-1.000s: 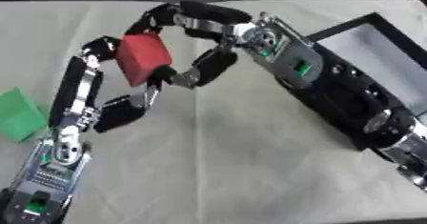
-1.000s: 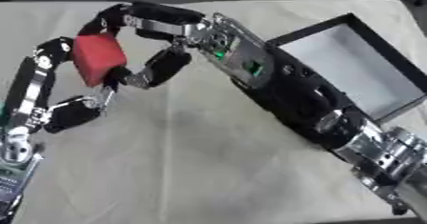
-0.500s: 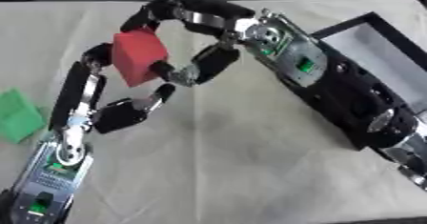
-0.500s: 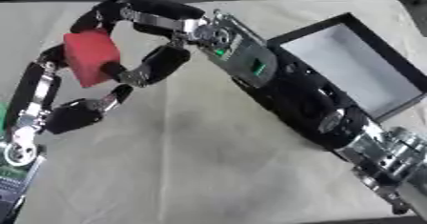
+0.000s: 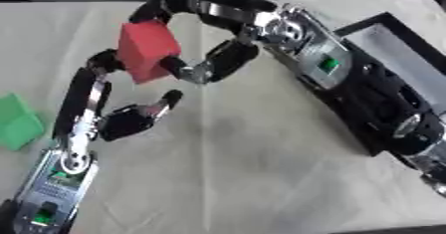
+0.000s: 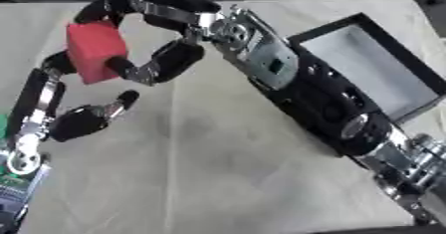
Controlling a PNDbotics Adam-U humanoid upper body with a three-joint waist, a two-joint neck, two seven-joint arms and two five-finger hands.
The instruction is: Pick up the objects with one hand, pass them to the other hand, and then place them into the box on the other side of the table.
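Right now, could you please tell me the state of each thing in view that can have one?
red block: lifted off the table, between both hands.
right hand: fingers and thumb curled round the red block.
left hand: beside the red block's left edge, fingers partly curled; whether it touches the block cannot be told.
green block: lying on the table at the left edge, untouched.
box: open, nothing visible inside.
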